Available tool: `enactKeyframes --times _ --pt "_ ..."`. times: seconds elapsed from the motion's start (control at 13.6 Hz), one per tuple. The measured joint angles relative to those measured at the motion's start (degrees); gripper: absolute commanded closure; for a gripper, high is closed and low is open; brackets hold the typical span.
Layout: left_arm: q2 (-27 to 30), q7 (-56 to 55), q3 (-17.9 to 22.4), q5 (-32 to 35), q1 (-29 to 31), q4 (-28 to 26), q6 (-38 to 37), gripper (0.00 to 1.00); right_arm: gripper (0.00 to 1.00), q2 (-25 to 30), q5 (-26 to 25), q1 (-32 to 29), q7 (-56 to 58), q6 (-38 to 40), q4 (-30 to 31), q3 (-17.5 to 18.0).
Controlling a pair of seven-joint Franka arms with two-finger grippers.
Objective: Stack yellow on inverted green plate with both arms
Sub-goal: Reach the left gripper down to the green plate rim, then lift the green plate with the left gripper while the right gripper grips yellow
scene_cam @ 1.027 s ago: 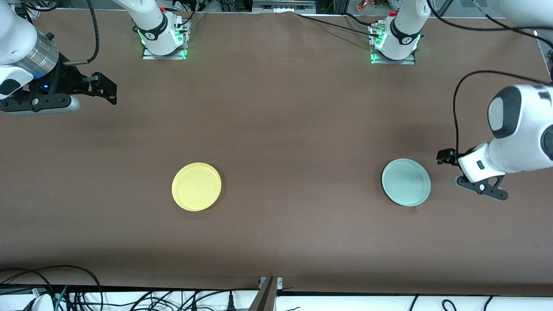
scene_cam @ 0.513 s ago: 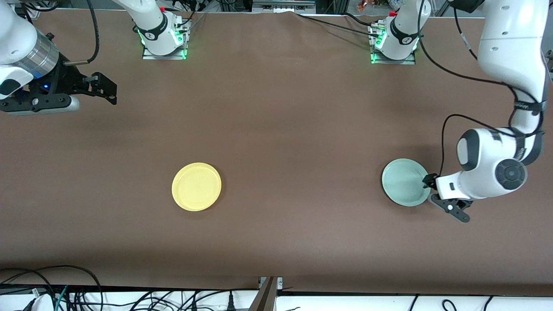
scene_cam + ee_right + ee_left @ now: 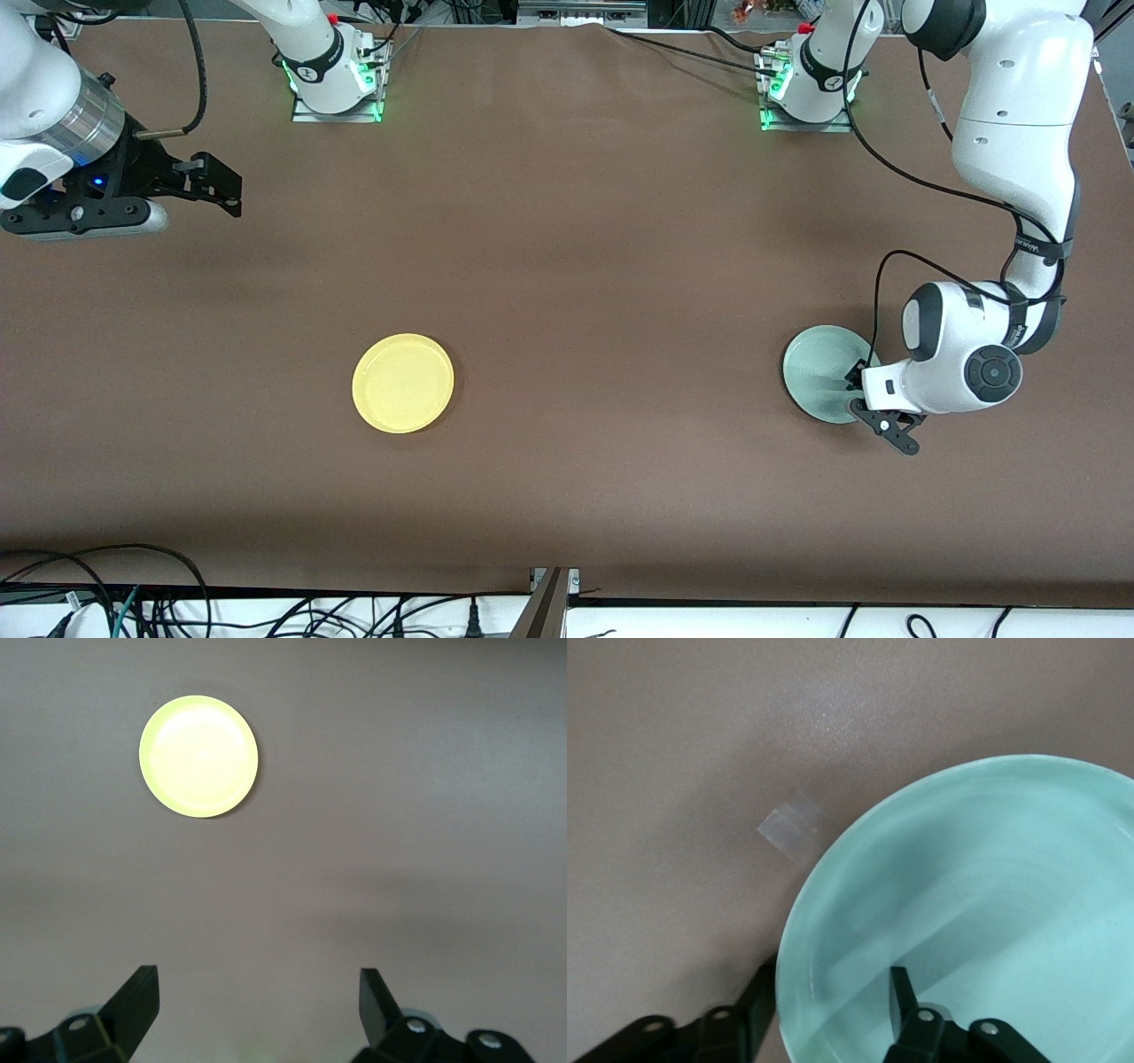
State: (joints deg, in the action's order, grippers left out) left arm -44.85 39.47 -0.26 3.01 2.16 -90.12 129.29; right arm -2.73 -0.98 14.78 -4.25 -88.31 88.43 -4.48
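Left gripper moved onto green plate rim, fingers apart astride it; right gripper waits, fingers apart, over brown table.

The yellow plate is round, bright and low-rimmed, lying flat and right side up on the brown table toward the right arm's end, with nothing touching it. The pale mint-green plate lies well apart from it toward the left arm's end, also hollow side up, its rim between two black fingers.
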Motion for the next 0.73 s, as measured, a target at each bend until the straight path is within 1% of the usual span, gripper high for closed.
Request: enactKeyframes --times 0.15,0.22,0.29,0.37,0.44,0.51,0.66,0.73 --pt "0.04 0.19 0.11 0.0 0.05 0.36 0.15 1.0 0.0 -0.12 0.28 -0.01 0.03 -0.66 0.25 -0.01" --pt "0.08 0.24 0.11 0.0 0.06 0.57 0.15 1.0 0.0 -0.52 1.29 -0.01 0.44 -5.97 3.89 -0.03" --pt "0.16 0.26 0.06 0.0 0.03 0.7 0.11 1.0 0.0 -2.12 1.42 -0.03 1.03 -10.36 7.77 -0.06" --pt "0.61 0.32 -0.04 0.0 -0.08 0.89 -0.2 1.0 0.0 -4.12 1.42 -0.06 1.29 -13.05 10.18 -0.11" --pt "1.25 0.51 -0.12 0.35 -0.36 1.05 -0.44 1.0 0.0 -5.7 1.42 -0.09 1.47 -14.32 11.05 -0.13" --pt "2.02 0.67 -0.18 1.95 -0.94 1.27 -0.71 1.0 0.0 -6.48 1.43 -0.12 1.61 -14.62 11.13 -0.14" --pt "3.89 0.41 -0.39 7.68 -2.99 1.75 -1.17 1.0 0.0 -6.11 1.43 -0.16 1.72 -14.58 11.08 -0.16" --pt "4.9 0.28 -0.37 9.35 -4.15 1.91 -1.76 1.0 0.0 -5.81 1.43 -0.19 1.74 -14.58 11.08 -0.17"
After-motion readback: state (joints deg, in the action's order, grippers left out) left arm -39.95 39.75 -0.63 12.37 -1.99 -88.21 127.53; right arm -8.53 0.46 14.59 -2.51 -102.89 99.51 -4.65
